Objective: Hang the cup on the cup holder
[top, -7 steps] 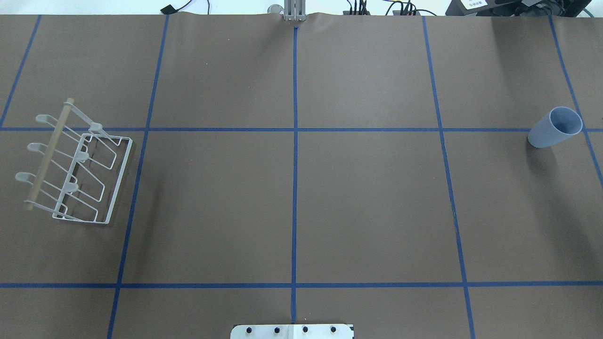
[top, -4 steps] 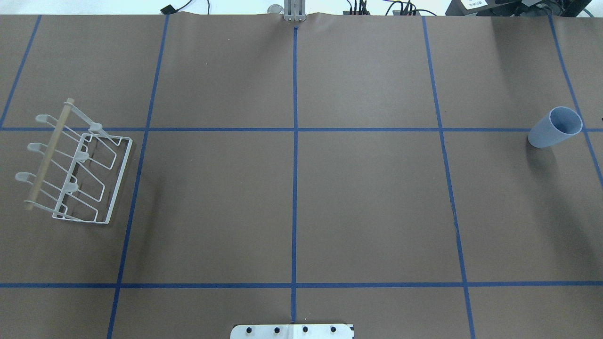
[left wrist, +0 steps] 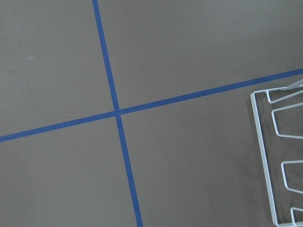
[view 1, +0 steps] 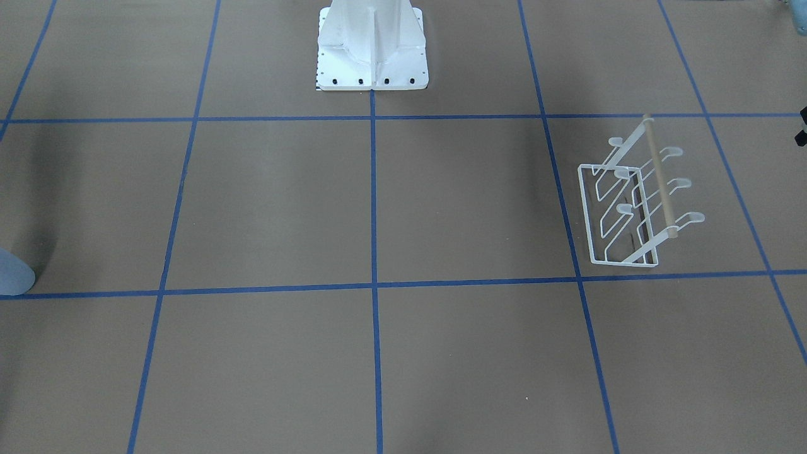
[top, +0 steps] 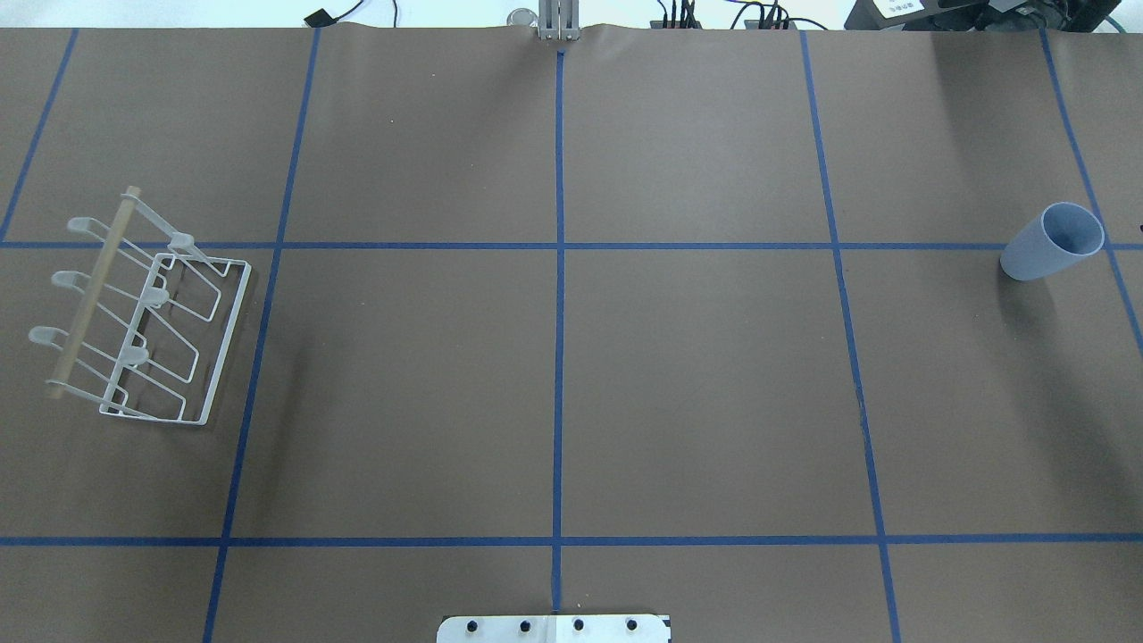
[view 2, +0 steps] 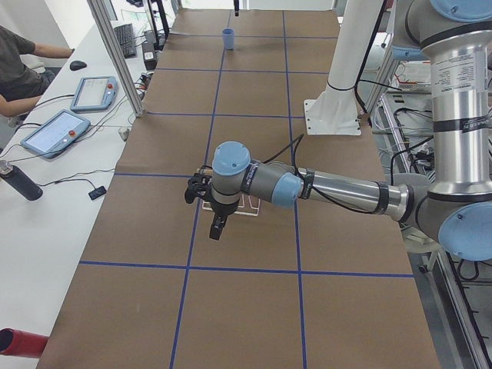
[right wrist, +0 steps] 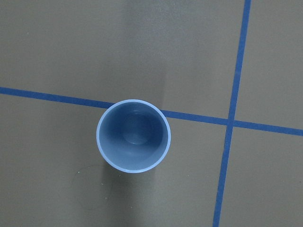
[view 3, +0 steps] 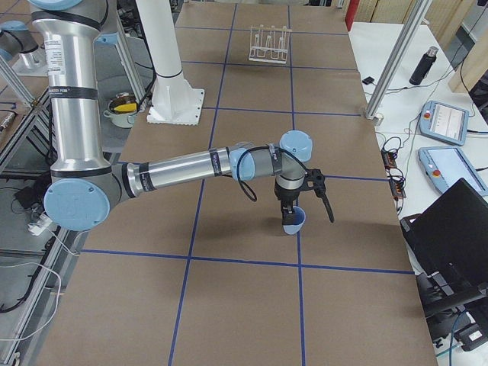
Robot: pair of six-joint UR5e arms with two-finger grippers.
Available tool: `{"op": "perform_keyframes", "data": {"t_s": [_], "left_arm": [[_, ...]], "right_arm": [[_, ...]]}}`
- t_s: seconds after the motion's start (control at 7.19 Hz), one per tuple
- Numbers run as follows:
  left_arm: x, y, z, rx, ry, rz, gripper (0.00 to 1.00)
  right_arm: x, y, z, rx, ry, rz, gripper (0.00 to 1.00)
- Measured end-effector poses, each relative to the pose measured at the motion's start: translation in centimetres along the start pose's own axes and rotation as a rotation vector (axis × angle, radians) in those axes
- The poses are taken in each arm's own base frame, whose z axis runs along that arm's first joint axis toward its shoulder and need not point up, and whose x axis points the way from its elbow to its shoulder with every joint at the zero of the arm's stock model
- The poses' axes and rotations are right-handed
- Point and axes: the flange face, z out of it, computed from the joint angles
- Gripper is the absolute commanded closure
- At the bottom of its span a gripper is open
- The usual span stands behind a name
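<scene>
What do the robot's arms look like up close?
The left arm and right arm match: round silver tubes linked by bulky joints with pale blue caps. Dark bands with small print ring the tubes, and a black cable loops along each forearm. Each ends in a black gripper, the left gripper and the right gripper.

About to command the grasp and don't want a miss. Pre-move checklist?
1. The cup upright, mouth up, empty: ok.
2. The right tool over the cup: ok, going by the right side view.
3. The right tool open: ok.
4. The rack standing, all pegs free: ok.
5. The left tool clear of the rack: ok.
</scene>
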Motion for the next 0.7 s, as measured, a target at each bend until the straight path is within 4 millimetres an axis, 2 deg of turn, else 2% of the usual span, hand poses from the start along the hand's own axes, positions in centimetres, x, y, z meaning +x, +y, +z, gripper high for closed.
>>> {"op": "perform_keyframes", "data": {"t_s": [0.42, 0.7], "left_arm": [[-0.1, 0.0, 0.1, -0.002, 0.0, -0.002, 0.01], [0.0, -0.3, 0.0, 0.0, 0.0, 0.0, 0.01]], "right_arm": [[-0.2, -1.0, 0.1, -0.001, 0.0, -0.002, 0.0], [-0.1, -3.3, 1.9, -0.033, 0.001, 0.008, 0.0]]}}
